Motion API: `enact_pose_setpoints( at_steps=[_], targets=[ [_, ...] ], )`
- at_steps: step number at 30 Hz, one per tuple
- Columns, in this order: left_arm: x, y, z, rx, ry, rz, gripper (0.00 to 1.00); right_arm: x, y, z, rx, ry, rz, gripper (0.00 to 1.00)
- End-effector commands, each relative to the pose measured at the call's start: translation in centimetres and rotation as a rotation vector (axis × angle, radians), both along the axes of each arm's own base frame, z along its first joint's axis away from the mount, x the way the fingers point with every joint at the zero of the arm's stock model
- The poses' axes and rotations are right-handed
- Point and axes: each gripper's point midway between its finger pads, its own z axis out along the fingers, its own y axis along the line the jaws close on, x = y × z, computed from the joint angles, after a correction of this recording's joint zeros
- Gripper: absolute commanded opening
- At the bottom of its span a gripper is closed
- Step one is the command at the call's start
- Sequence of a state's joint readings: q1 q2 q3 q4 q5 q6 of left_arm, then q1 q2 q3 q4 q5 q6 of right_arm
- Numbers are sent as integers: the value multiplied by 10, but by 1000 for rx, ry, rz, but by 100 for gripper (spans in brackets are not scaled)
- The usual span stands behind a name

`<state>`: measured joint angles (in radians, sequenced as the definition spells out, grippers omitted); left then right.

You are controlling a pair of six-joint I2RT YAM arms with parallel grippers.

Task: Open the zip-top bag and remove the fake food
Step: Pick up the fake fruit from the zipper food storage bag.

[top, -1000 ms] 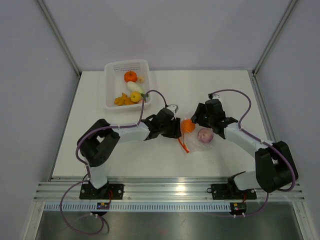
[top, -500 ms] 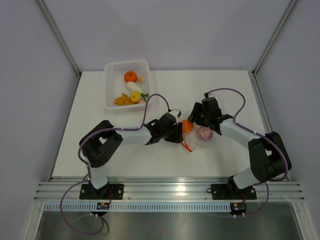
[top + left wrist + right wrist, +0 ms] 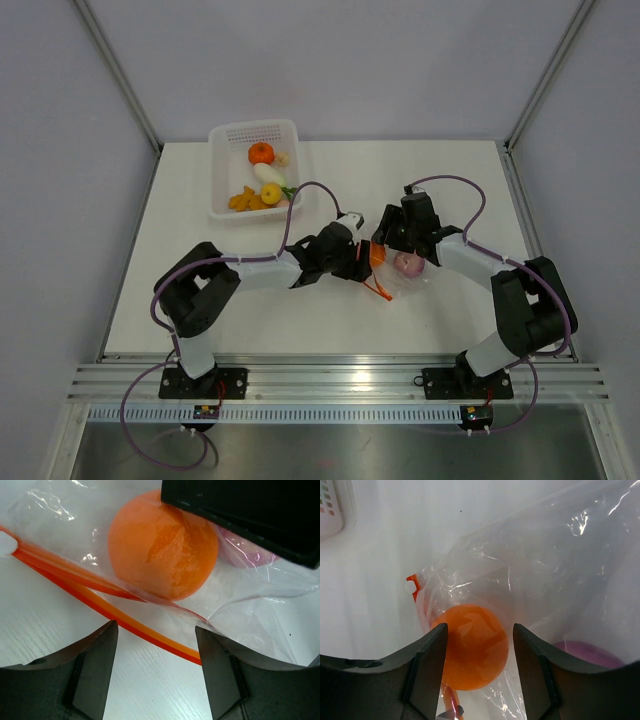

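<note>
Mid-table lies the crinkly clear zip-top bag [image 3: 250, 597], holding one dimpled orange ball [image 3: 162, 545] and one smooth pink onion piece [image 3: 407, 265]; the left gripper [image 3: 155, 641] and right gripper [image 3: 479, 632] both gape empty over it.

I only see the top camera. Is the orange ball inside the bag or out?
Observer: Inside. The left wrist view shows the bag plastic lying over the ball.
Kid: Is the zipper open?
Observer: Partly, it seems. The zipper strip splits into two lines beside the ball.
Kid: Is the left pincer holding it?
Observer: No. The left pincer is open, one finger on each side of the strip.
</note>
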<state>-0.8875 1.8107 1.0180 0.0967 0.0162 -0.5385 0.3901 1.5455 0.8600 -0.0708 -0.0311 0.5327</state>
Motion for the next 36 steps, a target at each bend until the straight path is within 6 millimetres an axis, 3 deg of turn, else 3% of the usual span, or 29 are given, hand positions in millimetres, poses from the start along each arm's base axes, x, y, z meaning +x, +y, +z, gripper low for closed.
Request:
enact_pose_setpoints(
  at_steps=[1, 5, 21, 28, 32, 36],
  targets=[
    [25, -10, 41, -37, -132, 20, 68, 8, 14, 14, 31, -46, 49, 62],
    [30, -10, 38, -13, -148, 24, 74, 9, 17, 11, 38, -37, 61, 62],
    [29, -20, 24, 97, -206, 13, 82, -1, 31, -2, 98, 43, 98, 62],
    [28, -13, 48, 83, -280, 33, 83, -8, 31, -10, 92, 86, 113, 61],
    [28, -11, 57, 64, -300, 43, 84, -11, 29, -10, 92, 92, 111, 52],
    [25, -16, 45, 68, -281, 29, 85, -13, 31, -10, 104, 91, 113, 42]
  ],
)
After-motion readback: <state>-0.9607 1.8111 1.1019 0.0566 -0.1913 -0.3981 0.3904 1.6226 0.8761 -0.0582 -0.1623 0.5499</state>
